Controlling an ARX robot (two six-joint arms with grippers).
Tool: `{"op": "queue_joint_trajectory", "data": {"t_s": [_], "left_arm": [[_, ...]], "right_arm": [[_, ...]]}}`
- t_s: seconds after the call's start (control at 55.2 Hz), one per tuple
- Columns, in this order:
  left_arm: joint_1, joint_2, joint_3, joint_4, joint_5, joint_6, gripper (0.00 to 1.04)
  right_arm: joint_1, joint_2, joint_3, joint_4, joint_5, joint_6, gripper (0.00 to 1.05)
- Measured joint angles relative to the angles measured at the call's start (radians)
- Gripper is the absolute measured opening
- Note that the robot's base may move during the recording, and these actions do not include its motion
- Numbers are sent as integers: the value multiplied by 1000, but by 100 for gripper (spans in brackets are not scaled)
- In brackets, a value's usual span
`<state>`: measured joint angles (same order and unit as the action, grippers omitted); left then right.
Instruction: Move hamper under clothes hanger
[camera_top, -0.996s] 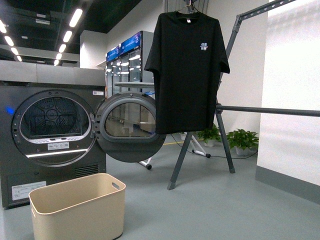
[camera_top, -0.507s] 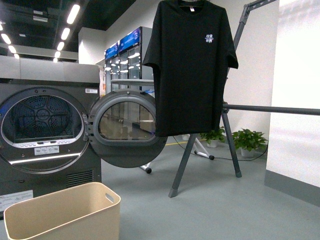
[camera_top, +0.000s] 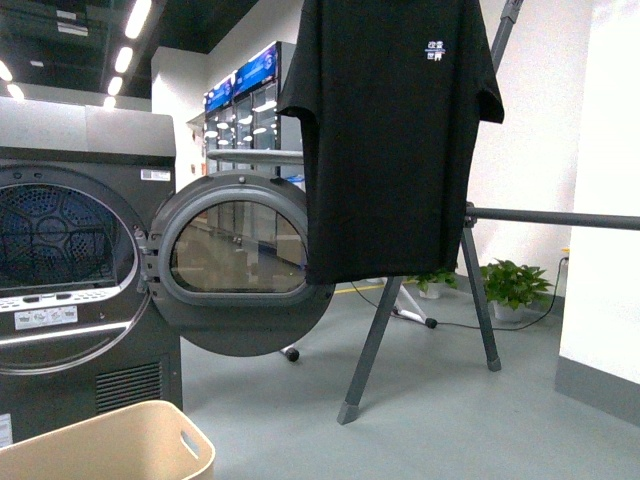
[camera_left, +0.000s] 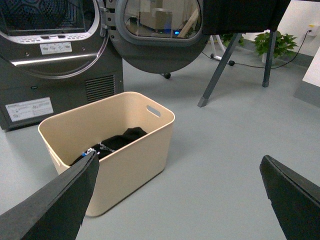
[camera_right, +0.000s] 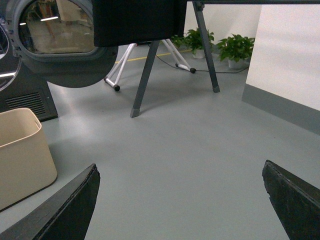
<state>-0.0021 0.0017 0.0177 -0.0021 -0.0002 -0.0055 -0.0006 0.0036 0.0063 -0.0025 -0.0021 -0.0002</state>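
Closer now: the hamper (camera_top: 120, 445) has slid down into the front view's bottom-left corner, with only its rim and one handle showing. The shirt (camera_top: 390, 150) and dryer door (camera_top: 235, 265) loom larger than a second ago. From the left wrist the whole hamper is in sight, standing on the grey floor (camera_left: 225, 150) just in front of the dryer (camera_top: 70, 260), with dark clothes (camera_left: 117, 142) lying in its bottom. It sits left of the rack (camera_top: 372, 345), clear of the slanted leg and not under the hanging shirt. On to the left gripper (camera_left: 180, 157): fingers spread wide, nothing between them, hamper ahead and untouched. And the right gripper (camera_right: 180, 166) is just as wide apart, over bare floor. Potted plants (camera_top: 515, 285) stand by the far wall behind the rack.
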Motion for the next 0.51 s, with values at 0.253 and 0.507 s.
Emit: {"op": "queue_joint_trajectory", "data": {"t_s": [0.253, 0.507], "left_arm": [[0, -1, 0, 0, 1, 0, 98], [0, -2, 0, 1, 2, 0, 98]], "right_arm": [[0, 0, 0, -1, 0, 0, 97], [0, 0, 0, -1, 3, 0, 97]]}}
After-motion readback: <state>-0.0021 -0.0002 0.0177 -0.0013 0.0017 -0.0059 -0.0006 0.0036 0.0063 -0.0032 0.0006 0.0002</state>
